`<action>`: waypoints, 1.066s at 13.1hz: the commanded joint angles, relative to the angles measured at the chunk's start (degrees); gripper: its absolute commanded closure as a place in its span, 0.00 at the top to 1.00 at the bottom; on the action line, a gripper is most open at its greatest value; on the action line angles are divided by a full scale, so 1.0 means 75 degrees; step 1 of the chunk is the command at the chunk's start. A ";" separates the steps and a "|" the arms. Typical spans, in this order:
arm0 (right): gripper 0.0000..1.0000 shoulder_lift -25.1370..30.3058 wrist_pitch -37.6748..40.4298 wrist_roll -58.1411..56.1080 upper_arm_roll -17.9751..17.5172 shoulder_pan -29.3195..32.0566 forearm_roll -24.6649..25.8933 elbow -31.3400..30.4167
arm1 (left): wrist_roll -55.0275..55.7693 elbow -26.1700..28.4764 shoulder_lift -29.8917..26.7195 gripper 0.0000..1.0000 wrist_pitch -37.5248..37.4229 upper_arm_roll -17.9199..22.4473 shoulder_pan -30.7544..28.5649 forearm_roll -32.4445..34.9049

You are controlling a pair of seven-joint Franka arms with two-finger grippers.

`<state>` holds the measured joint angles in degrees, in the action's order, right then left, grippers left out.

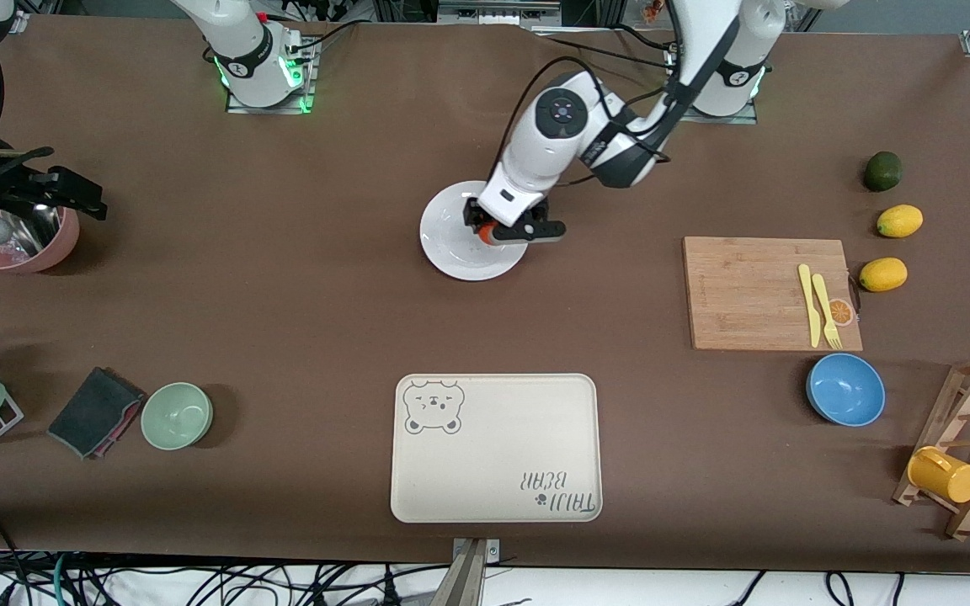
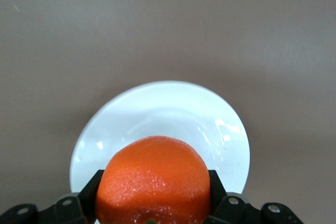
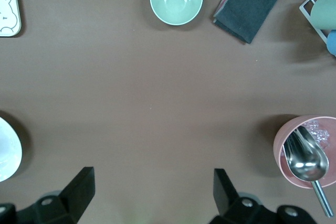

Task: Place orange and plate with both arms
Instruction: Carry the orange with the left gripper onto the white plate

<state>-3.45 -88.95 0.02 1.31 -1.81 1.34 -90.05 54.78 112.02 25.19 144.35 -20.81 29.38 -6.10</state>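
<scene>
Two arms in play, only the left one is working. The left gripper (image 1: 505,232) is clamped on the orange (image 2: 153,181), fingers (image 2: 219,194) pressing in on both sides of the fruit, and it is hanging just above the plate (image 1: 448,238).

Key relation: the orange is sitting straight over the plate, toward the rim on the left arm's side rather than over the middle. From the left wrist view the white disc is spreading out under and past the fruit, so a short straight drop looks enough; my read is that a small shift toward the plate's centre first would keep the fruit from rolling off the rim. No long axis to worry about, both things are round.

The right gripper (image 3: 152,190) is waiting with its fingers spread wide and nothing between them, over bare table by the pink bowl (image 1: 30,240) with the metal scoop, at the right arm's end. It is well apart from the plate, so the left arm is clearly the nearer one.

Orange: bright, pebbled skin, slightly flattened, much smaller than the plate. Plate: plain glossy white, shallow rim, lying flat mid-table, farther from the front camera than the bear-printed tray (image 1: 495,446).
</scene>
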 commanded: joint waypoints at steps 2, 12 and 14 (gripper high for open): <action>1.00 0.0085 0.0048 -0.0062 0.0001 0.0007 -0.0108 -0.0040 | 0.0242 -0.0719 0.1020 0.00 -0.0122 -0.0050 0.0358 -0.0112; 1.00 0.0073 0.0048 -0.0074 0.0001 0.0007 -0.0108 -0.0040 | 0.0289 -0.0885 0.1669 0.33 -0.0040 0.0032 0.0583 0.0298; 1.00 0.0061 0.0048 -0.0097 -0.0069 0.0007 -0.0108 -0.0040 | 0.0406 -0.0838 0.1587 0.65 -0.0086 0.0126 0.0536 0.0322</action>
<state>-3.45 -88.94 0.00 1.27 -1.81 1.34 -90.05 56.17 106.68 37.33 144.41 -20.78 33.04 -5.45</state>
